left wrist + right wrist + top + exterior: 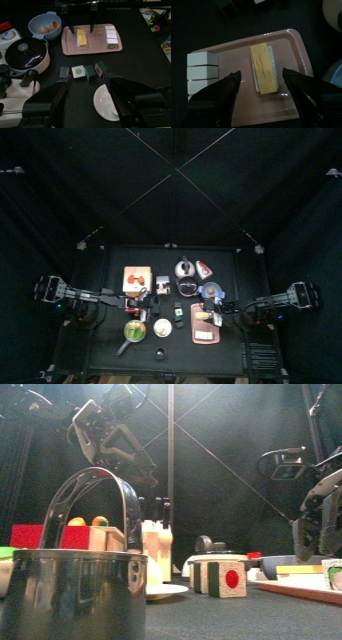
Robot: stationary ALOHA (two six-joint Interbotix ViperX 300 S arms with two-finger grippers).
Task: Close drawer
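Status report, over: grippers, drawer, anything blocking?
Left gripper open near front of drawer unit. Right gripper open over pinkish-brown flat tray. Orange-tan wooden drawer unit untouched, left gripper near. Blockage: cannot tell.

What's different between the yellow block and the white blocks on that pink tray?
The yellow block is one long flat slab with faint wavy lines, lying mid-tray; the white blocks are several smaller plain cubes lined up along one edge. Both rest on the pink tray, below the right hand, whose jaws are open.

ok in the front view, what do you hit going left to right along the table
metal pot → white bottle behind a white plate → block with a red dot → pinkish tray
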